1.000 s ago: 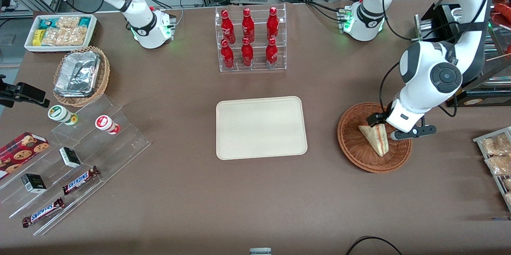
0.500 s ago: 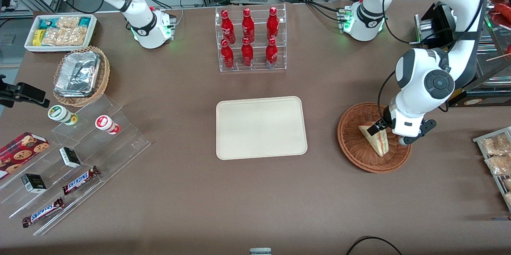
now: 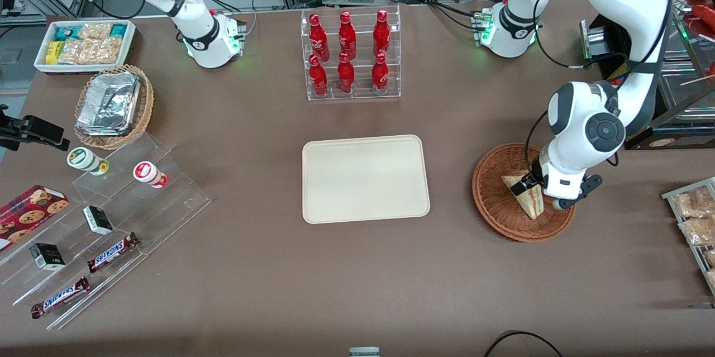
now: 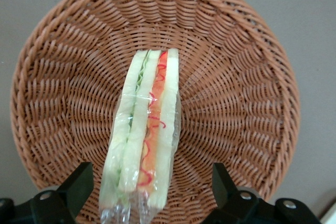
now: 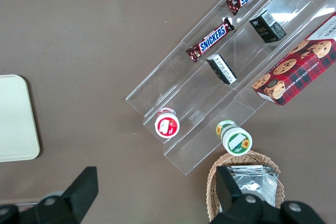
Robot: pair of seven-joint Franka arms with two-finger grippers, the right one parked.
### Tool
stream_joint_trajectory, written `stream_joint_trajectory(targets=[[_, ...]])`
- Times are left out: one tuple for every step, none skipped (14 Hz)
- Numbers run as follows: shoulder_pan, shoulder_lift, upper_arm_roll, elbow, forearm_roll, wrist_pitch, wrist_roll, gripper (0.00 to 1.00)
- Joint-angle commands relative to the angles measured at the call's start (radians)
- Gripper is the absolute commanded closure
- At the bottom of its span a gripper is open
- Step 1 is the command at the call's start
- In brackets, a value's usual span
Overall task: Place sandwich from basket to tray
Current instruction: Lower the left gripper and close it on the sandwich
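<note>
The sandwich (image 4: 144, 135) will likely handle as light, soft and easily crushed. It is a wedge of pale bread in clear film, and the film looks slippery. My judgement is that the best hold is across the two flat bread faces, partway down the wedge, with a gentle squeeze. Pinching too hard would flatten the bread and push out the filling. Gripping only loose film at the end would probably let it slip.

In the front view the sandwich (image 3: 528, 194) lies in the basket (image 3: 497, 206) at the right of the frame, just below mid-height, near the basket's middle, its point aimed at the lower rim. The gripper (image 3: 539, 194) is still above the basket, coming down toward the wedge. One dark finger (image 3: 522, 185) shows against its upper left face.

The wrist view shows the gripper (image 4: 152, 187) wide apart, with a finger (image 4: 79, 184) on each side of the wedge and a gap left between each finger and the bread. The striped cut edge faces the camera, running away from the fingers toward the middle of the basket (image 4: 247, 87). The fingers straddle the nearer end of the wedge from above but do not touch it. Nothing is held yet.

The tray (image 3: 366, 178) sits bare at the centre of the frame, well apart from the basket.
</note>
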Motion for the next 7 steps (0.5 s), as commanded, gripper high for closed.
stream_joint_trajectory(targets=[[0.002, 0.028, 0.003, 0.004, -0.003, 0.019, -0.010, 0.00], [0.002, 0.038, 0.003, 0.004, -0.003, 0.019, -0.010, 0.00], [0.002, 0.042, 0.005, 0.003, -0.002, 0.018, -0.009, 0.01], [0.002, 0.042, 0.005, 0.003, 0.000, 0.015, 0.000, 0.32], [0.003, 0.039, 0.005, 0.000, 0.004, 0.004, 0.028, 0.80], [0.004, 0.036, 0.008, 0.000, 0.006, -0.008, 0.067, 1.00], [0.004, 0.032, 0.010, 0.000, 0.006, -0.021, 0.089, 1.00]])
